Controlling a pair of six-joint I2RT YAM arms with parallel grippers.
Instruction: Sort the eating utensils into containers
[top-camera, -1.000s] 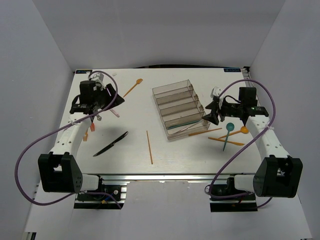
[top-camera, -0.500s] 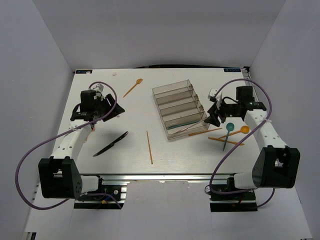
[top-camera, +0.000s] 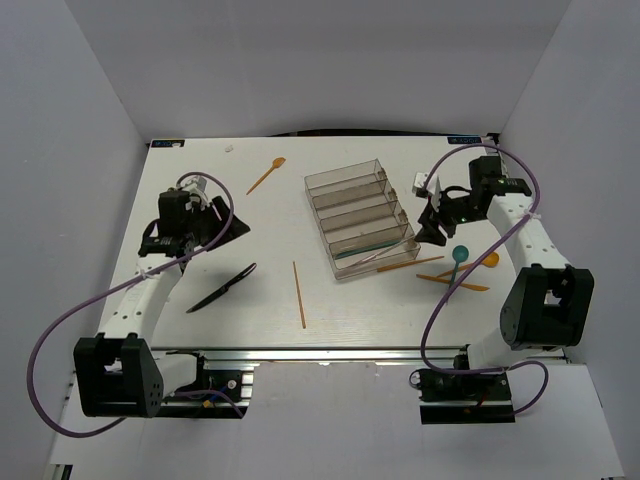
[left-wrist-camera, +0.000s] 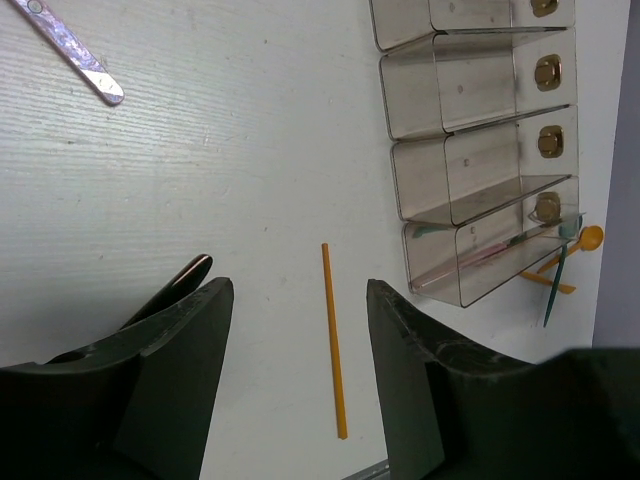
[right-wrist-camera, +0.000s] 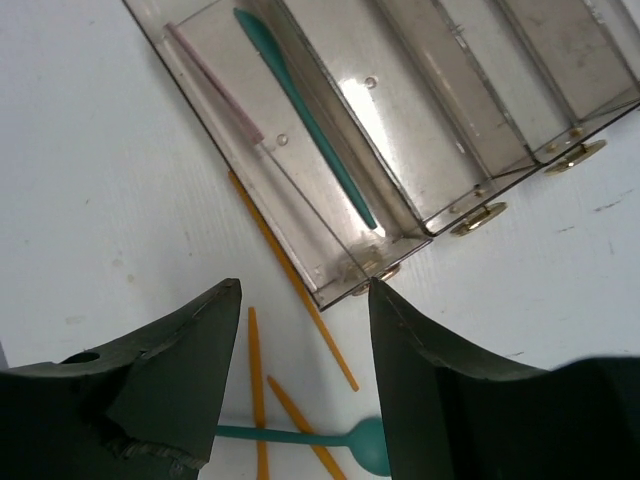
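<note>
meanwhile left gripper (left-wrist-camera: 300, 335) and right gripper (right-wrist-camera: 305, 345) gape empty; the right has edged farther back.

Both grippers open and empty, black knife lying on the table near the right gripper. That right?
One slip: the black knife lies on the table near the left gripper, not the right one; the top view shows it. The left gripper and the right gripper are both open and empty, as you said.
</note>
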